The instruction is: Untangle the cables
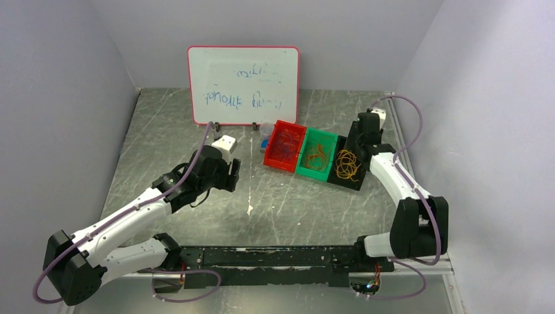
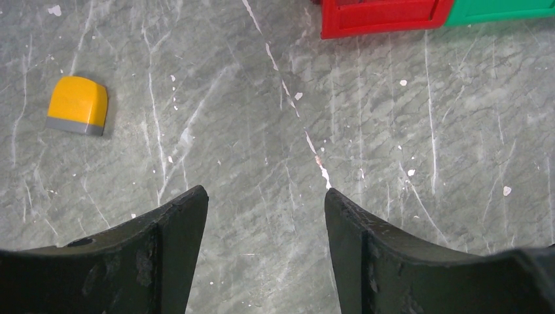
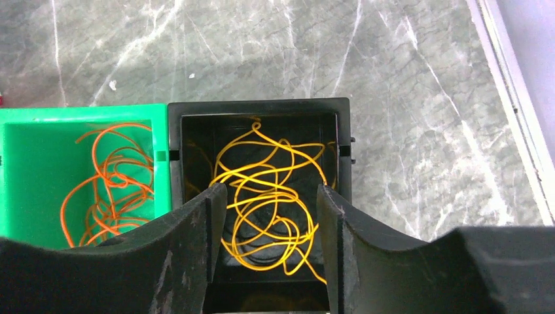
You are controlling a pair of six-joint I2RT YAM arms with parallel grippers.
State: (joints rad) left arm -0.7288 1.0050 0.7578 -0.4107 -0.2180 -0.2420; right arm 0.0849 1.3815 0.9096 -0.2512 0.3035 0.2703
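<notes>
Cables [image 3: 265, 196] in bins [image 1: 311, 174] — bins abreast.

The top camera looks down from above and behind me over the whole table [image 1: 190, 124], while my wrist cameras stare down close, the one on my left gripper [image 2: 263, 193] sharing the red bin [image 2: 386, 16] with it, the one on my right gripper [image 3: 271, 190] the green bin [image 3: 33, 163] and black bin [image 3: 258, 108].

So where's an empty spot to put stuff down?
Free: the bare table between the left hand, the red bin and the near black rail. Crowded: back right, where green bin and black bin join it, right hand over the black one.
</notes>
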